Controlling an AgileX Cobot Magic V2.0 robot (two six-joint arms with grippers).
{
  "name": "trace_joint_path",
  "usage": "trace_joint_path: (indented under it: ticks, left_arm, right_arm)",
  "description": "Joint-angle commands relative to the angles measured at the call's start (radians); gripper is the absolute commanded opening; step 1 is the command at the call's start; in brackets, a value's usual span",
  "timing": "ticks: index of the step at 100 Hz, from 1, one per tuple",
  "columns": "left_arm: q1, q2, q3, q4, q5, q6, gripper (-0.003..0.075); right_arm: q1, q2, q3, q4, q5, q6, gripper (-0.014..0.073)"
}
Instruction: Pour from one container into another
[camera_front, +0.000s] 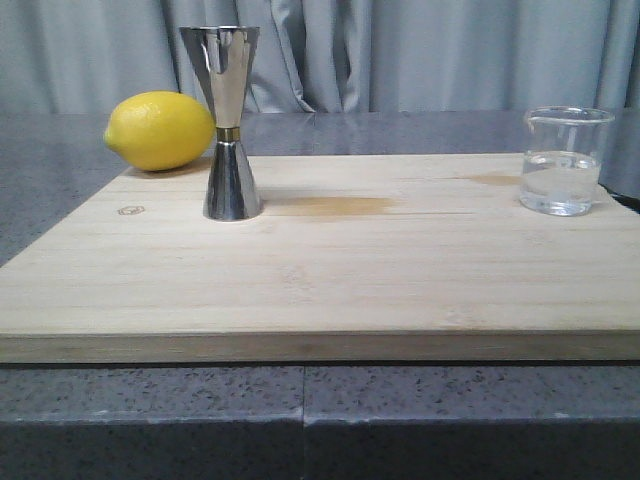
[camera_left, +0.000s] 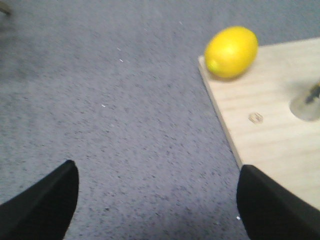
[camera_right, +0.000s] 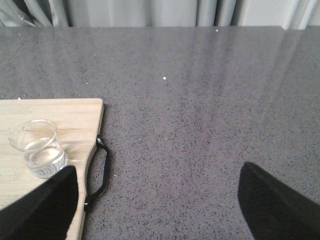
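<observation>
Both arms in motion off the cutting board (camera_front: 330, 270), nothing grasped, pour not started.

Left to right, relative to the board: left gripper (camera_left: 157, 200) spread wide over bare counter off its left edge; lemon (camera_front: 160, 130) at back-left corner; steel jigger (camera_front: 228, 120) upright just beside the lemon; glass beaker (camera_front: 563, 160), part-filled with clear liquid, near the right edge; right gripper (camera_right: 157, 202) wide, empty, beyond that edge. Risks: tall narrow jigger tips if bumped; slick glass slips; small mouth means spill.

Grey speckled stone table (camera_front: 420, 400) bearing a wooden board (camera_front: 330, 270).
The board carries a jigger (camera_front: 226, 120) and a lemon (camera_front: 160, 130) near its far-left corner, a glass beaker (camera_front: 563, 160) at far right.
</observation>
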Motion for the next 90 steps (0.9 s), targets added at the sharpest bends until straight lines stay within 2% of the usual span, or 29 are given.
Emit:
trace_joint_path:
  ticks: [1,25,54,73,90]
  left_arm:
    - [-0.009,0.076,-0.056,-0.131,0.013,0.116,0.0597]
    - [-0.007,0.261,-0.061,-0.401,-0.015,0.408,0.0597]
    - [-0.007,0.451,-0.058,-0.799,-0.018,0.898,0.0597]
    - [-0.007,0.573,-0.057,-1.006,0.079,1.157,0.0596]
    - [-0.007,0.678,-0.057,-1.131,0.187,1.327,0.0596]
  right_arm:
    - [-0.005,0.057,-0.037,-0.002,-0.047,0.001,0.0603]
    - [-0.005,0.11,-0.037,-0.002,-0.044,0.001,0.0603]
    - [-0.005,0.115,-0.037,-0.002,-0.045,0.001,0.0603]
    - [-0.005,0.115,-0.037,-0.002,-0.045,0.001,0.0603]
    - [-0.005,0.115,-0.037,-0.002,-0.045,0.001,0.0603]
